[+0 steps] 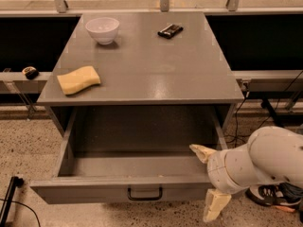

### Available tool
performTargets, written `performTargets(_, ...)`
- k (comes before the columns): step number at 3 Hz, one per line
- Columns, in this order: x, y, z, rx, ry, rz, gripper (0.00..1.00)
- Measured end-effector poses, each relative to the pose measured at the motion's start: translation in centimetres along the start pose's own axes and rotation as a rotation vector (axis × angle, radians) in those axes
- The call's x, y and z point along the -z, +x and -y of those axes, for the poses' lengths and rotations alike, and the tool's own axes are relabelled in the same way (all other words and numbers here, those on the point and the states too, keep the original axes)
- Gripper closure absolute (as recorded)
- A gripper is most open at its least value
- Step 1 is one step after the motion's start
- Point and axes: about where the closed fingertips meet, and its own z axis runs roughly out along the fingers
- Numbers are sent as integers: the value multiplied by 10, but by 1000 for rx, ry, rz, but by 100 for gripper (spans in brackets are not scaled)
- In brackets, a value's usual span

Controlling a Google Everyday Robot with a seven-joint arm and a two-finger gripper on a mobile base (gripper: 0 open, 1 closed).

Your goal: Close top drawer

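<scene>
The top drawer (94, 191) of the grey cabinet is pulled far out and its deep box is empty. Its plain grey front has a small dark loop handle (144, 193) at the centre. My gripper (209, 178) is at the right end of the drawer front. It is open, with the fingers spread wide. The upper fingertip (200, 152) is over the inside of the drawer by its right wall. The lower fingertip (214, 205) hangs in front of and below the front's right corner. My white arm (265, 160) comes in from the right.
On the cabinet top (156, 74) are a white bowl (102, 30), a yellow sponge (78, 79) and a small dark object (170, 30). A shoe (272, 200) and cables lie on the floor at right. A black pole (7, 205) stands at lower left.
</scene>
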Motion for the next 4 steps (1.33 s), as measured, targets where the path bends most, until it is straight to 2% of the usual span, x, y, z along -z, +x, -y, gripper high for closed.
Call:
performTargets(1, 15, -14, 1, 32, 28, -14, 0)
performTargets(2, 41, -36, -3, 74, 82, -6, 17)
performTargets(3, 44, -42, -14, 69, 92, 22, 38)
performTargets(4, 38, -35, -21, 37, 97, 56, 61)
